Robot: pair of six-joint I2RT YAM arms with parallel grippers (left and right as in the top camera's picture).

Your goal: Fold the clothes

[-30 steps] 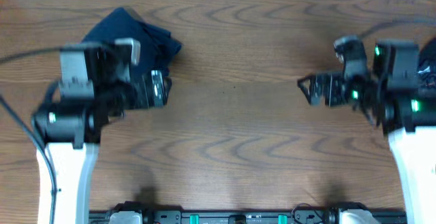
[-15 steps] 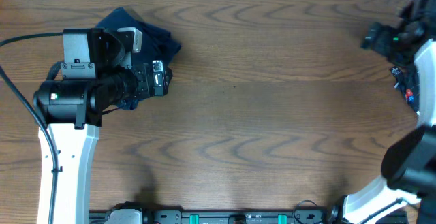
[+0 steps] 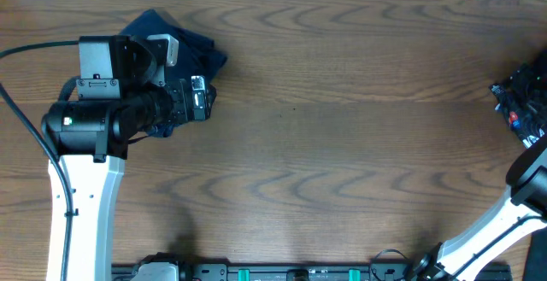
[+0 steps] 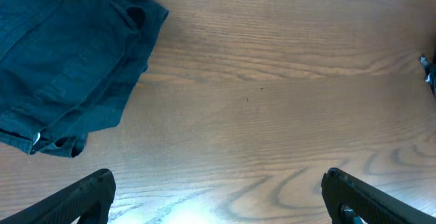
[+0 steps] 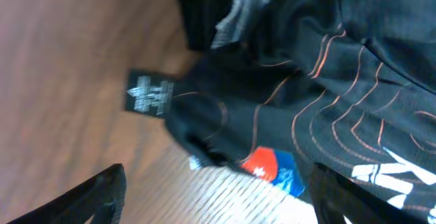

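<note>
The clothes, a black jersey (image 5: 320,81) with thin orange lines, a red-and-blue logo and white lettering, lie crumpled at the table's far right edge (image 3: 520,103). A black tag sticks out on its left in the right wrist view. My right gripper (image 5: 225,207) is open and empty, hovering just over the jersey's edge. In the overhead view it cannot be told apart from the dark cloth. My left gripper (image 3: 202,102) is open and empty over bare wood at the left (image 4: 218,207), far from the jersey.
A folded dark blue garment (image 3: 175,46) lies at the back left, partly under my left arm; it also shows in the left wrist view (image 4: 65,54). The wooden table (image 3: 342,144) spans the view. The right arm's white link (image 3: 496,230) crosses the front right corner.
My right arm has swung from centre right out to the table's far right edge, over the jersey. My left arm shifted slightly, then held still.
</note>
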